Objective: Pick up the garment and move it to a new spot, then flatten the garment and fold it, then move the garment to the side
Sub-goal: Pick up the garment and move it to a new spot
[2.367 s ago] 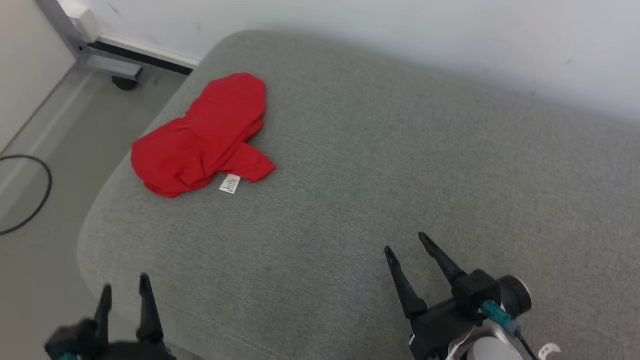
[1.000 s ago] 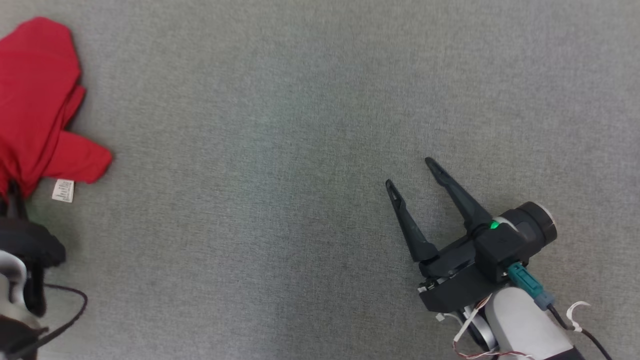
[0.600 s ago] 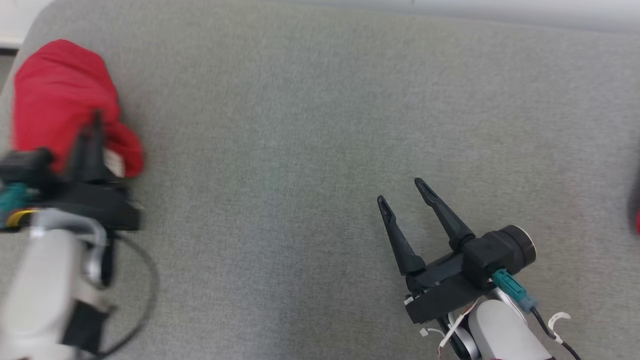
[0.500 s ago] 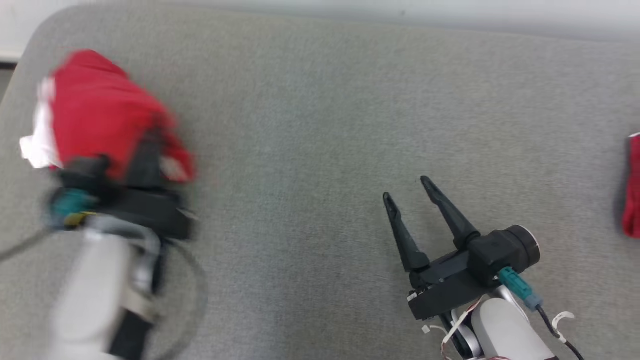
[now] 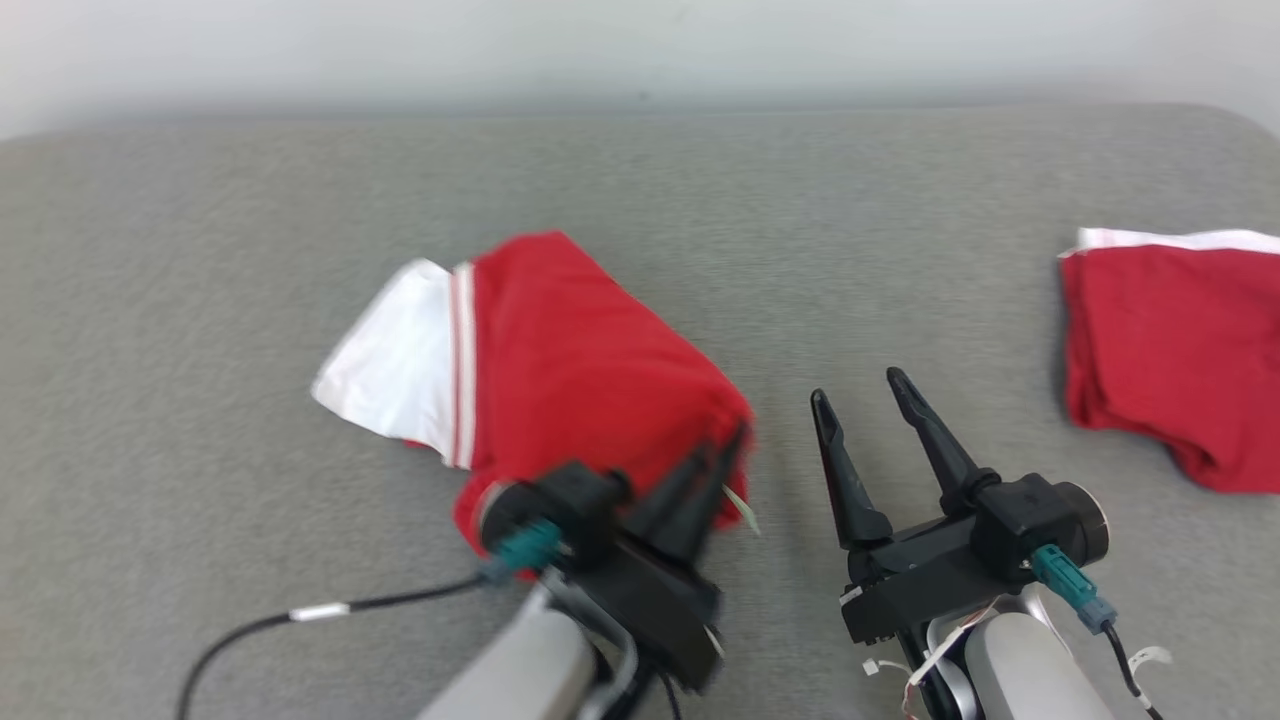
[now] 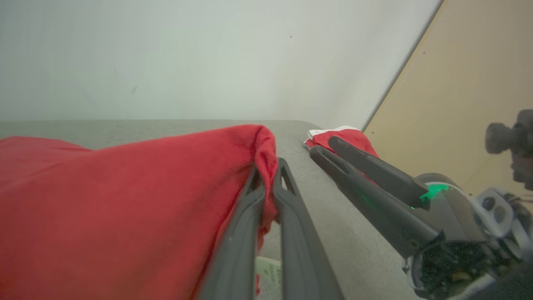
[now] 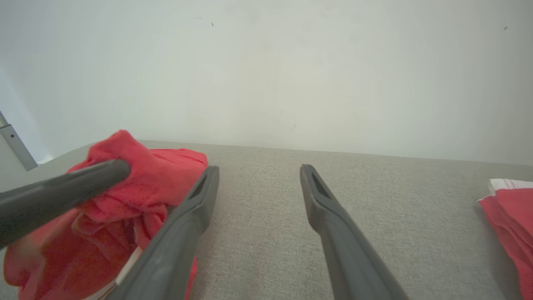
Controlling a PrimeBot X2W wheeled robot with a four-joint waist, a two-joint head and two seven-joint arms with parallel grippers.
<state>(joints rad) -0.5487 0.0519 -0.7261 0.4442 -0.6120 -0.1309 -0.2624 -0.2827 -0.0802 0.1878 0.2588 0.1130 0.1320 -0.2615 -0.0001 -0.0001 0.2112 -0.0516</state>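
The garment (image 5: 580, 360) is red with a white panel and hangs bunched over the grey cushion (image 5: 200, 250), near its middle. My left gripper (image 5: 735, 435) is shut on a fold at the garment's right edge. In the left wrist view its fingers (image 6: 270, 164) pinch the red garment (image 6: 125, 200), which drapes to the left. My right gripper (image 5: 855, 387) stands open just right of the garment, with nothing between its fingers. The right wrist view shows the open right gripper (image 7: 259, 168) beside the garment (image 7: 137, 196), with the left arm's finger (image 7: 62, 191) across the garment.
A second red and white garment (image 5: 1170, 360) lies folded at the cushion's right end and shows as red cloth (image 7: 508, 204) in the right wrist view. A pale wall (image 5: 640, 40) runs behind the cushion. A black cable (image 5: 330, 608) trails from the left arm.
My left gripper shut on the garment at the cushion's left end and has carried it right, close to the right gripper. The head camera turned right, bringing the second garment into view.
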